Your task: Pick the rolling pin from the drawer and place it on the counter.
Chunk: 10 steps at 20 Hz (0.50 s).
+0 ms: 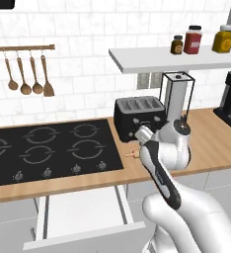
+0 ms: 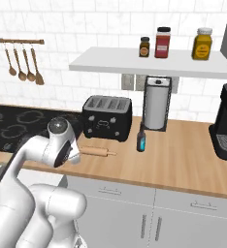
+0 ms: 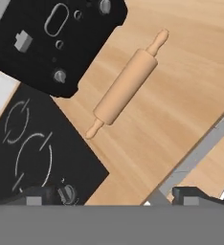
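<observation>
Lying flat on the wood-grain worktop (image 3: 190,95), the smooth tan rolling pin (image 3: 126,86) rests beside the black toaster (image 3: 56,38), apart from my hand (image 3: 106,196), which is wide and holds nothing.

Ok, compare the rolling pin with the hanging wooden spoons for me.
The rolling pin is light tan; the wooden spoons are darker brown. The rolling pin lies flat on the counter beside the toaster; the spoons hang upright from a wall rail. The pin is a thick cylinder; the spoons are thin-handled. Both look wooden.
</observation>
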Available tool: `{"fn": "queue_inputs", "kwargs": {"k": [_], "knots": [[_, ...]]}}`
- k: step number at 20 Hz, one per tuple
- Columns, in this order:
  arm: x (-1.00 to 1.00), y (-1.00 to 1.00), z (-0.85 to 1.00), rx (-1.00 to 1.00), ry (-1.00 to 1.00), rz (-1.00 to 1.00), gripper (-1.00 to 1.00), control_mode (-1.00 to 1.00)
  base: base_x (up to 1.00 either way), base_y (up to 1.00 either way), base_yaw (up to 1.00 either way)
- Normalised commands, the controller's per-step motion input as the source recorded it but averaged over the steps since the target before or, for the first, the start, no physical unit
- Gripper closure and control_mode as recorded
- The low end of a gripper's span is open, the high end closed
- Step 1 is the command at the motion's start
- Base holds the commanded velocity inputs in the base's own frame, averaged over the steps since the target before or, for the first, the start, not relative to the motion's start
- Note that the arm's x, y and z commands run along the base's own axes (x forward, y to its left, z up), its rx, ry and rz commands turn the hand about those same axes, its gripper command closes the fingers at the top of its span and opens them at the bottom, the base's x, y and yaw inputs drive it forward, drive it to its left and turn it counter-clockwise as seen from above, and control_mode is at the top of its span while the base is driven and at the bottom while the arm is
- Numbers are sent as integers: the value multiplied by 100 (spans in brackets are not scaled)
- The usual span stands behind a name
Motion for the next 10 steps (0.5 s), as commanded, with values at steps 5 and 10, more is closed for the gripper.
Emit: {"fn": "queue_inputs", "kwargs": {"k": [5, 10], "knots": [[-60, -11, 38, 0, -10, 0, -100, -100, 0, 0, 0], [-74, -7, 41, 0, -13, 0, -100, -100, 0, 0, 0]]}}
